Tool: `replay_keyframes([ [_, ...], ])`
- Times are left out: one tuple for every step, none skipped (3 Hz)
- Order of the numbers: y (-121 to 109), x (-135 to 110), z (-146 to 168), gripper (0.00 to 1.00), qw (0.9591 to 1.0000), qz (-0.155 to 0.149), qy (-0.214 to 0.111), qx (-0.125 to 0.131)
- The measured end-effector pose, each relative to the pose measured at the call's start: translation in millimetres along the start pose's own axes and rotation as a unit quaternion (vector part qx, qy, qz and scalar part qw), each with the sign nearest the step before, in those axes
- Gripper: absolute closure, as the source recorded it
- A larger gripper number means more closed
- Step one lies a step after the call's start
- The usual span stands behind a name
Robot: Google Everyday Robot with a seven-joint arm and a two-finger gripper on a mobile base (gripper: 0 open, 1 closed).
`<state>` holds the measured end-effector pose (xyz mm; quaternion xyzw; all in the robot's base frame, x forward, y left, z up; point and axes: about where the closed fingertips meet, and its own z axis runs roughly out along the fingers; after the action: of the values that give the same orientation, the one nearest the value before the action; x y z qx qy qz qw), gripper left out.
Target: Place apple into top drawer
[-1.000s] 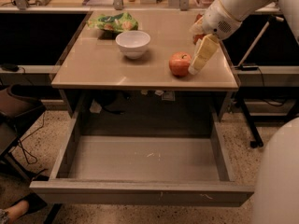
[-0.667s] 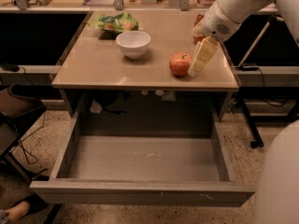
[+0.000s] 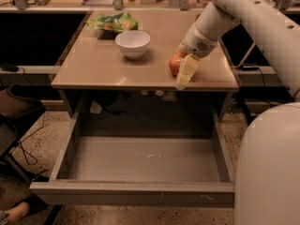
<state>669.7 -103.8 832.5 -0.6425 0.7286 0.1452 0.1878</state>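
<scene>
The red-orange apple sits on the tan table near its front right edge. My gripper is at the apple's right side, overlapping it and hiding its right part, with the pale tip pointing down past the table's front edge. The top drawer is pulled wide open below the table; its grey scuffed bottom holds nothing.
A white bowl stands left of the apple, and a green snack bag lies behind it. My white arm reaches in from the upper right; my white body fills the lower right. A dark chair stands at the left.
My gripper has moved left and down from beside the apple until it overlaps the apple's right side. The apple, bowl and drawer have stayed in place.
</scene>
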Motion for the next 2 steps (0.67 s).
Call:
replay_keyframes([
  [0.0, 0.0, 0.0, 0.00, 1.0000, 0.000, 0.000, 0.000],
  [0.0, 0.0, 0.0, 0.19, 1.0000, 0.000, 0.000, 0.000],
])
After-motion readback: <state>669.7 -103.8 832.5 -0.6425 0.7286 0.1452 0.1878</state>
